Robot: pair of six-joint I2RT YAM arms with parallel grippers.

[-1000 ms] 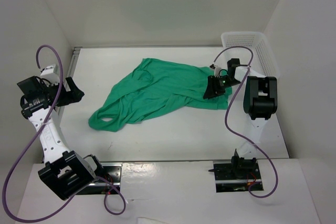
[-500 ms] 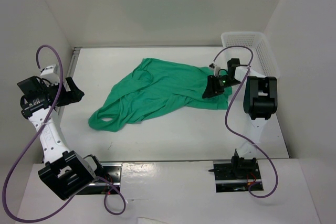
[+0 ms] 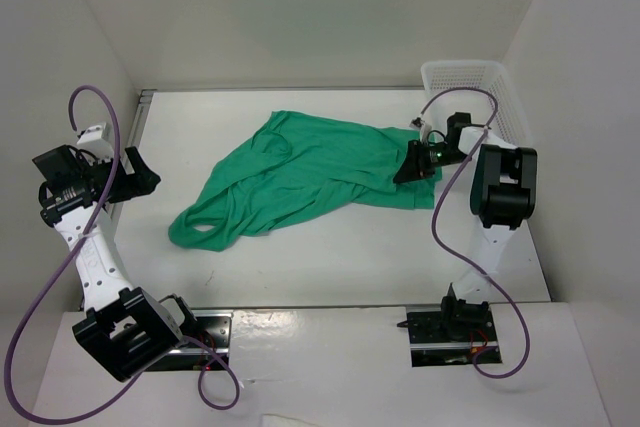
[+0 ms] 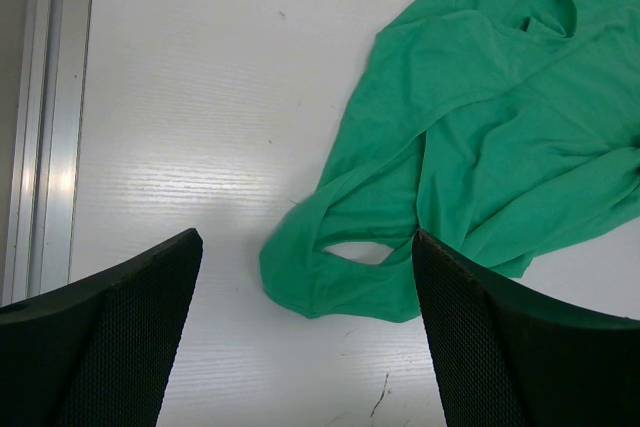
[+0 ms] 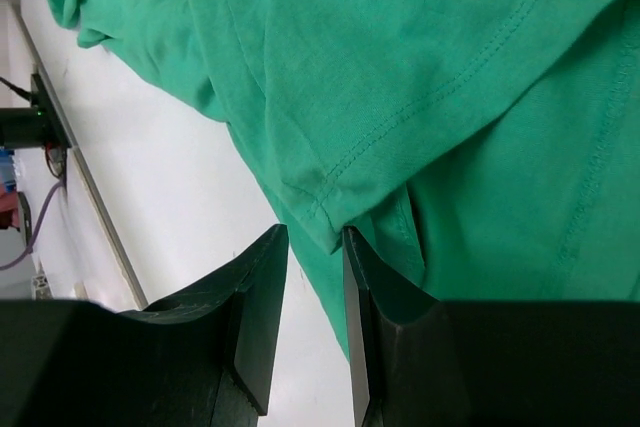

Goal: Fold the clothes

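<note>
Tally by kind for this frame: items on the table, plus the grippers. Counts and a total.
green T-shirt: 1
white mesh basket: 1
grippers: 2 (left gripper, right gripper)
Total: 4

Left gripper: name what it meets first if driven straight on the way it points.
Likely the looped near end of the green T-shirt, dead ahead of the open left gripper; depth is unclear, so bare table beside it may come first.
</note>
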